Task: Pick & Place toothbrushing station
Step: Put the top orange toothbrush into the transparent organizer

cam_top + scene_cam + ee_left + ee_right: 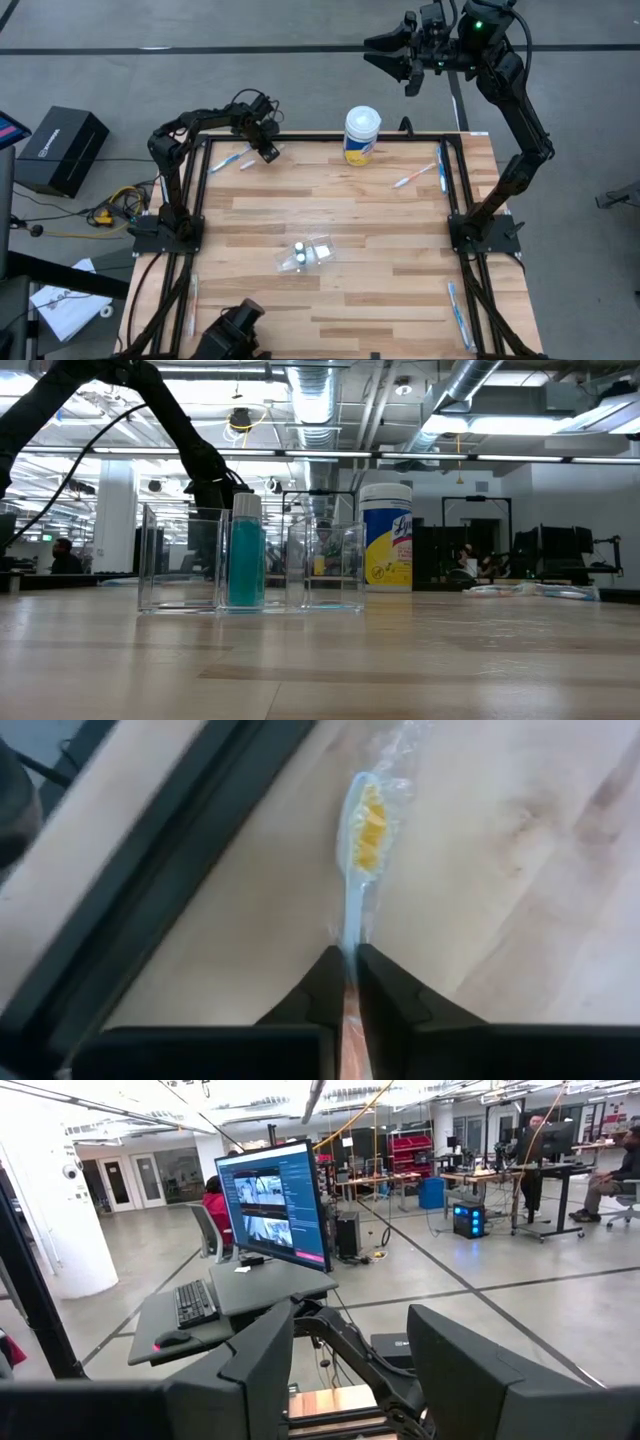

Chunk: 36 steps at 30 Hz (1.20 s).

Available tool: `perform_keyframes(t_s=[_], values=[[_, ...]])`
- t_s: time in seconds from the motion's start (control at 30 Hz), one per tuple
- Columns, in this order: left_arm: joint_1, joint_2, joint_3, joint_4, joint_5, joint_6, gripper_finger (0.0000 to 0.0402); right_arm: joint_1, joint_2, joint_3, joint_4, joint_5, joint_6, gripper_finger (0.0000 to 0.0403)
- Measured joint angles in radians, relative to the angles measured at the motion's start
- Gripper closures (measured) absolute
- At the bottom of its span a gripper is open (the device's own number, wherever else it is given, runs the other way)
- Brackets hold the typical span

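My left gripper [268,150] is at the table's far left, low over the wood, shut on a white toothbrush [355,890]. The brush has yellow bristles [370,825], and its head sits in a clear wrapper. My right gripper [408,62] is open and empty, raised beyond the table's far edge; its wrist view [350,1370] looks out into the room. A clear holder [305,255] stands mid-table with a teal tube [245,555] in it. My left gripper pinches the toothbrush's handle [351,952] between its two fingertips. The fingers lie along the handle, and the head end sticks out ahead of them. The head is at or just above the table top; I cannot tell which.
A wipes canister [362,135] stands at the far edge. Another toothbrush [232,160] lies beside my left gripper, and two more [415,177] lie at the far right. Further toothbrushes lie along the near right [458,312] and near left [193,300] frame rails.
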Motion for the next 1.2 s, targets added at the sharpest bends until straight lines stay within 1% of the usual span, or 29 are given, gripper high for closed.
perform_keyframes(t_s=[0.17, 0.3, 0.47, 0.53, 0.63, 0.7, 0.8, 0.9, 0.97, 1.03, 1.2], values=[[0.001, -0.019, -0.003, 0.001, 0.029, 0.0, 0.0393, 0.0, 0.0, 0.0, 0.0, 0.0, -0.003, 0.0214], [0.008, -0.067, 0.001, 0.019, 0.096, -0.052, 0.0396, 0.0, 0.0, 0.0, -0.001, 0.0, -0.016, 0.0214], [0.024, -0.206, 0.01, 0.143, 0.233, -0.179, 0.0396, 0.0, 0.0, 0.0, -0.001, 0.0, -0.05, 0.0214], [0.023, -0.28, 0.009, 0.208, 0.273, -0.223, 0.0396, -0.003, 0.0, 0.0, -0.001, 0.0, -0.066, 0.0214], [0.018, -0.408, 0.014, 0.341, 0.333, -0.332, 0.0397, -0.017, 0.0, 0.0, -0.001, 0.0, -0.08, 0.0214], [0.009, -0.483, 0.013, 0.426, 0.351, -0.403, 0.0397, -0.029, 0.0, 0.0, -0.001, -0.005, -0.081, 0.0214], [-0.016, -0.606, 0.013, 0.591, 0.314, -0.493, 0.0401, -0.053, 0.0, 0.0, 0.0, -0.054, -0.082, 0.0214], [-0.058, -0.715, 0.014, 0.706, 0.242, -0.57, 0.04, -0.069, 0.0, 0.0, 0.0, -0.094, -0.101, 0.0214], [-0.109, -0.78, 0.014, 0.739, 0.173, -0.6, 0.04, -0.073, 0.0, 0.0, -0.001, -0.113, -0.109, 0.0214], [-0.174, -0.842, 0.014, 0.749, 0.11, -0.592, 0.04, -0.073, 0.0, 0.0, -0.001, -0.138, -0.117, 0.0214], [-0.393, -0.941, -0.01, 0.748, -0.057, -0.567, 0.0401, -0.072, 0.0, 0.0, 0.003, -0.18, -0.124, 0.0214]])
